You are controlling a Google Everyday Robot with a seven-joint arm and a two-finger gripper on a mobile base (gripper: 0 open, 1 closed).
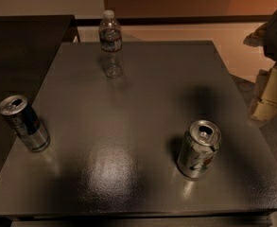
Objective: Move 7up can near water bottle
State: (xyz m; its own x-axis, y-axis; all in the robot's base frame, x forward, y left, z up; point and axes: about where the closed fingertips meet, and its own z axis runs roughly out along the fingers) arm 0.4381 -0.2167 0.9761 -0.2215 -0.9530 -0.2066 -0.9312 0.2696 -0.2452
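Observation:
The 7up can (198, 149) stands upright on the grey table (142, 93), at the front right. It is pale silver-white with green markings and a red spot, and its silver top is opened. The water bottle (111, 43) stands upright near the table's far edge, left of centre, clear with a white cap and a dark label band. My gripper (270, 96) hangs at the right edge of the view, beyond the table's right side, above and to the right of the can. It touches nothing.
A silver can with blue and red (23, 122) stands tilted-looking at the table's left edge. A dark table (20, 46) adjoins on the left. The floor and an orange-brown wall lie beyond the far edge.

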